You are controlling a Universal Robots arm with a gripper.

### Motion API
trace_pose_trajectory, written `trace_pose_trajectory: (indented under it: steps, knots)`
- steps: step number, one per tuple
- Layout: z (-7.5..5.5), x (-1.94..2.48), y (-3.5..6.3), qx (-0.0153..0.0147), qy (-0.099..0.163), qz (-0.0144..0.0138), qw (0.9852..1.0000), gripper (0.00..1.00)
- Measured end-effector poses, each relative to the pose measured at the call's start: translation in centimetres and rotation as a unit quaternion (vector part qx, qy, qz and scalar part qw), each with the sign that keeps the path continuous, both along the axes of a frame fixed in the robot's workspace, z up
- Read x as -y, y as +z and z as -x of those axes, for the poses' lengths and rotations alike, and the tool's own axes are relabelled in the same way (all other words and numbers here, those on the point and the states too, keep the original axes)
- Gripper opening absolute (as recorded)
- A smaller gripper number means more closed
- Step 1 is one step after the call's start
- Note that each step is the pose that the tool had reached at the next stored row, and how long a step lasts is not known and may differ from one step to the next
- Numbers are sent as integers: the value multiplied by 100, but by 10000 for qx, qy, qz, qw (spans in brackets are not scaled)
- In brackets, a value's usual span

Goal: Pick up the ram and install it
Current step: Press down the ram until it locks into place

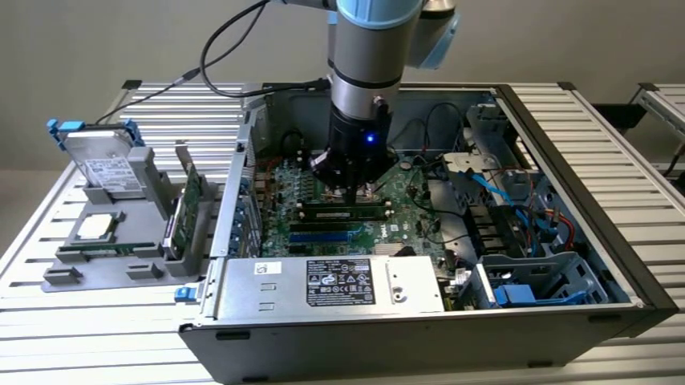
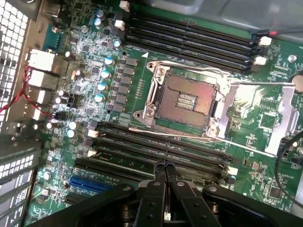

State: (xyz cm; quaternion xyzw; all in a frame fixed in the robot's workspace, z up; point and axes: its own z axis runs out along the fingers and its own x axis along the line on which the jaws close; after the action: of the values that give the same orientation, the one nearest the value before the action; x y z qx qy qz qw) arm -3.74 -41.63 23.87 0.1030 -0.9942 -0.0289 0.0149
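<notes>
**Closed gripper over the memory slots inside the open computer case**

The arm (image 1: 364, 48) reaches down into the open computer case (image 1: 599, 241), and its bulk hides the far middle of the motherboard (image 1: 402, 204) in the exterior view. The gripper (image 2: 164, 166) has its two black fingers pressed together with nothing between them. In the wrist view the tips sit right over the long black memory slots (image 2: 156, 151) just on the near side of the empty processor socket (image 2: 185, 100).

A ram stick (image 1: 345, 214) lies in one of those slots, directly under the gripper in the exterior view; it looks seated, though the slot latches are too small to judge. The wrist view's lower part is taken up by the gripper's own body, which covers the nearest slots.

Room is tight: the power supply (image 1: 332, 282) walls off the near side, the drive cage (image 1: 535, 281) and blue cables (image 1: 492, 188) crowd the exterior view's right, and the case wall stands close on the left.

Outside the case, on the exterior view's left, a grey tray (image 1: 64, 277) holds a hard drive (image 1: 107, 164), an upright green card (image 1: 191, 210) and what may be another ram stick (image 1: 107, 250) lying flat.
</notes>
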Motion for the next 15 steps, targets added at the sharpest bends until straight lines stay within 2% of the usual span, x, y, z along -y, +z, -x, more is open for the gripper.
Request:
trace_pose_trajectory:
  steps: [6,12,15]
  knots:
    - [0,0,0,0,-474,-1,9989,10]
    - [0,0,0,0,-931,0,9957,10]
    - [0,0,2,0,-999,-2,9950,10]
